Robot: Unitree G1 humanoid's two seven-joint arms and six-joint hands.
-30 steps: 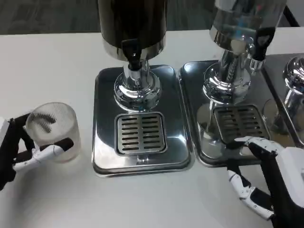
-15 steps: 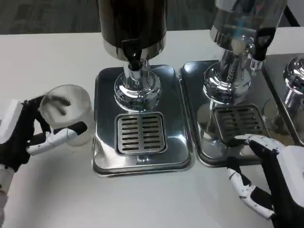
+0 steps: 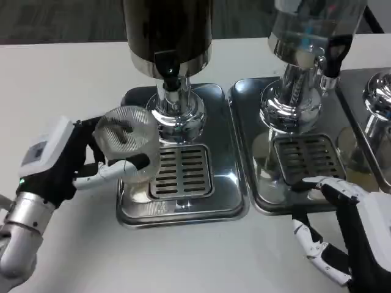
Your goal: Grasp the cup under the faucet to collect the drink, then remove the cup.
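White tabletop [image 3: 55, 67] spreads bare to the left and front of two polished drink dispensers, leaving open room on those sides. Dark-bodied, the nearer dispenser [image 3: 168, 30] stands on a steel drip tray [image 3: 229, 183] with a slotted grate [image 3: 181, 171]; its black faucet [image 3: 169, 67] juts out above the chrome column. Beside it, touching edge to edge, a second tray [image 3: 244, 122] carries a clear-bodied dispenser [image 3: 305, 30] with its own grate [image 3: 308, 157]. No brand or lettering can be read on either. The left hand [image 3: 64, 162] grips the clear plastic cup [image 3: 127, 143], tilted, over the first tray's left edge, just left of the faucet and not yet beneath it. The right hand [image 3: 348, 226] hovers at the table's front right, fingers spread and empty, fingertips [image 3: 311, 182] above the second tray's front part.
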